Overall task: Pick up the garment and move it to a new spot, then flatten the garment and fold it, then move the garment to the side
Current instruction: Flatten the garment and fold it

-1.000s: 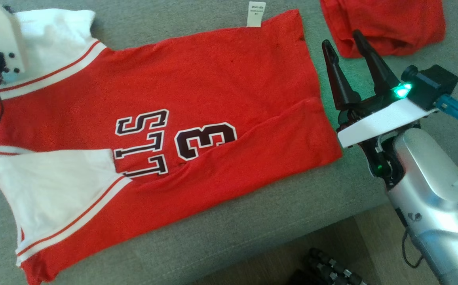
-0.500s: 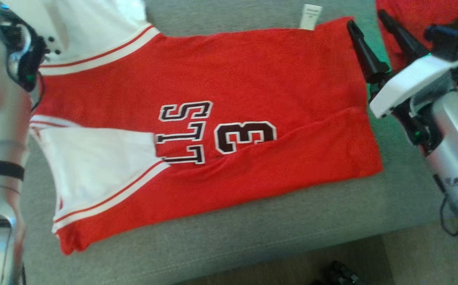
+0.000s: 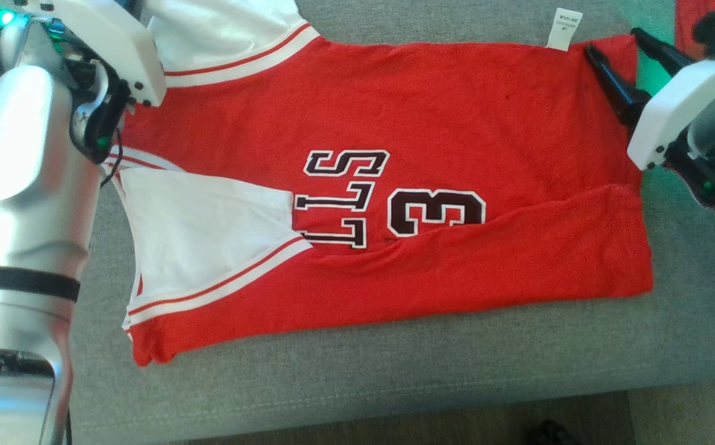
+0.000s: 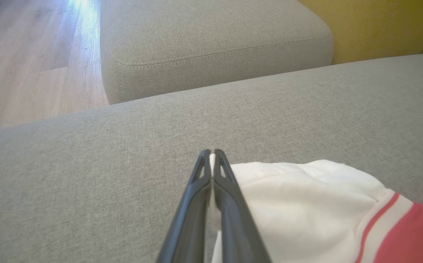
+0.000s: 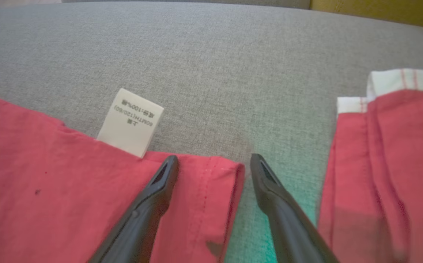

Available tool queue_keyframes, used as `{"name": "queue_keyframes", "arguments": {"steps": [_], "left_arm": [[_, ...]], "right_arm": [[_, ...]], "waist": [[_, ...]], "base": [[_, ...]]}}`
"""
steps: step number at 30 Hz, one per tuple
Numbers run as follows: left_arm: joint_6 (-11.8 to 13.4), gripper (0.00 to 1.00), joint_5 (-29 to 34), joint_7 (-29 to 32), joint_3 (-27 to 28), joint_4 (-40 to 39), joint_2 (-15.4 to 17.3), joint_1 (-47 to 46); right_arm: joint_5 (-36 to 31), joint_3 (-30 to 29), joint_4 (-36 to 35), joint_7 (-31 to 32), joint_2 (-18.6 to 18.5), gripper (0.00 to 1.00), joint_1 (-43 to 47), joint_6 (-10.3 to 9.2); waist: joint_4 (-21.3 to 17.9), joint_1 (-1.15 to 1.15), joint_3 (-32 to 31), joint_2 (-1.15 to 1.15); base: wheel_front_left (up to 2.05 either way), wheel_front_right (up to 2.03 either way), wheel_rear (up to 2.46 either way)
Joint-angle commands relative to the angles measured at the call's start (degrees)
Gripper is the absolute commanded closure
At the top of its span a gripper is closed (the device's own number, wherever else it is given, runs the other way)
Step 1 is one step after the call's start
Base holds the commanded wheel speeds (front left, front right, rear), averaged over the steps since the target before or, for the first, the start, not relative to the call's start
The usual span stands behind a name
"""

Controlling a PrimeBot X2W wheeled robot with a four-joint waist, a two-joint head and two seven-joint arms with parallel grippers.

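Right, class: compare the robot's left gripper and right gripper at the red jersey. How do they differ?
The left gripper is shut, pinching the jersey's white sleeve; the right gripper is open, holding nothing. The left works the sleeve end; the right straddles the red hem corner beside the care label. Both have two long dark fingers.

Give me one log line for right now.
jersey: flat on sofa, near edge folded over | left jaws: shut on white sleeve | right jaws: open, straddling hem corner

Even daylight, bright enough. Glare whitens the silver left arm (image 3: 11, 154) and the wooden floor (image 4: 76, 14); a green glow tints the sofa (image 5: 299, 171). Slightly soft focus.
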Motion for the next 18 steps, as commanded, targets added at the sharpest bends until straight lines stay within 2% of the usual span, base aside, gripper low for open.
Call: {"name": "queue_keyframes", "arguments": {"steps": [1,4,5,6,7,12,18], "left_arm": [[-0.2,1.0,-0.5,-0.1,1.0,-2.4,2.1,-0.6],[-0.2,1.0,-0.8,0.2,0.7,-3.2,2.2,-0.3],[-0.2,1.0,-0.8,0.2,0.6,-3.4,2.2,-0.2],[-0.2,1.0,-0.9,0.3,0.6,-3.6,2.3,-0.2],[-0.1,1.0,-1.0,0.3,0.6,-3.8,2.4,-0.1],[0.3,1.0,-1.4,0.3,0.9,-4.5,3.0,0.0],[1.4,1.0,-1.8,-0.5,1.5,-5.7,3.5,-0.4]], "right_arm": [[0.8,1.1,-0.1,-0.1,-1.6,0.0,0.0,-0.04],[2.0,3.7,1.0,0.5,-1.9,0.0,-0.9,-0.04],[2.5,4.8,1.3,1.1,-2.0,0.15,-1.0,-0.04],[3.1,5.7,1.4,1.6,-2.1,0.89,-1.2,-0.04],[3.7,6.5,1.5,2.0,-2.1,1.0,-1.3,-0.04],[5.1,9.5,0.9,1.7,-2.9,1.0,-2.6,-0.04],[4.8,10.9,2.0,-4.9,-3.7,1.0,-6.2,-0.04]], "waist": [[0.0,0.0,0.1,0.0],[0.1,0.0,0.2,0.0],[0.1,0.0,0.2,0.0],[0.1,0.0,0.2,0.0],[0.1,0.0,0.2,0.0],[-0.1,0.0,0.3,0.0],[0.1,0.0,0.4,0.0]], "base": [[0.0,0.0,0.0],[0.0,0.0,0.0],[0.0,0.0,0.0],[0.0,0.0,0.0],[0.0,0.0,0.0],[0.0,0.0,0.0],[0.0,0.0,0.0]]}}
